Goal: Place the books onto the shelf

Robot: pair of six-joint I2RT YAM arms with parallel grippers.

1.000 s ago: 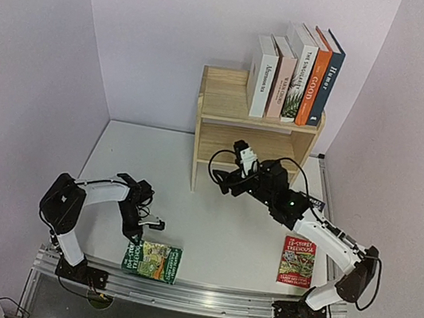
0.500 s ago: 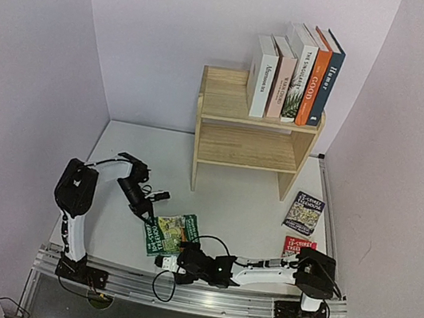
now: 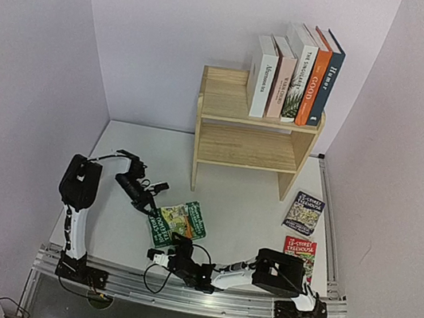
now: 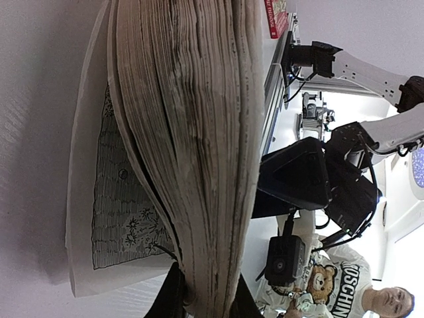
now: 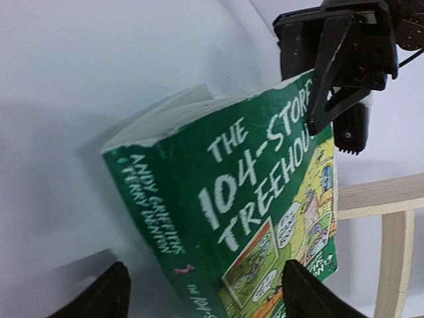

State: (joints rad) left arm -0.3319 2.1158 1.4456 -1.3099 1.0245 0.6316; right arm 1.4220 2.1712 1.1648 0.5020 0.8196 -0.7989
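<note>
Moved since earlier frames: right arm point(image 3: 258, 273), gone from the shelf front, now low along the bottom centre of the overhead view; green Treehouse book point(image 3: 178, 222), off the lower-left table edge, now nearer centre and tipped up on one edge.
Left gripper point(image 3: 151, 204): clamped on the green Treehouse book's page block, pinching one edge; a loose leaf at the back splays away from the pages in the left wrist view.
Right gripper point(image 5: 205, 298): jaws wide, one finger either side of the book's lower corner, nothing held; contact with the book not discernible.
Shelf point(image 3: 227, 113): upper centre of the overhead view; five books point(image 3: 294, 71) upright at the right end of the top tier.
Other paperbacks: dark Treehouse book point(image 3: 304, 212) and red Treehouse book point(image 3: 299, 253), flat on the table point(image 3: 237, 203), right side of frame, well apart from both grippers.
Meaning for task: likely a handover or two-handed regrip being set up; three paperbacks not yet shelved.
Risk: thick book held by its pages only, likely to flop open or slip.
</note>
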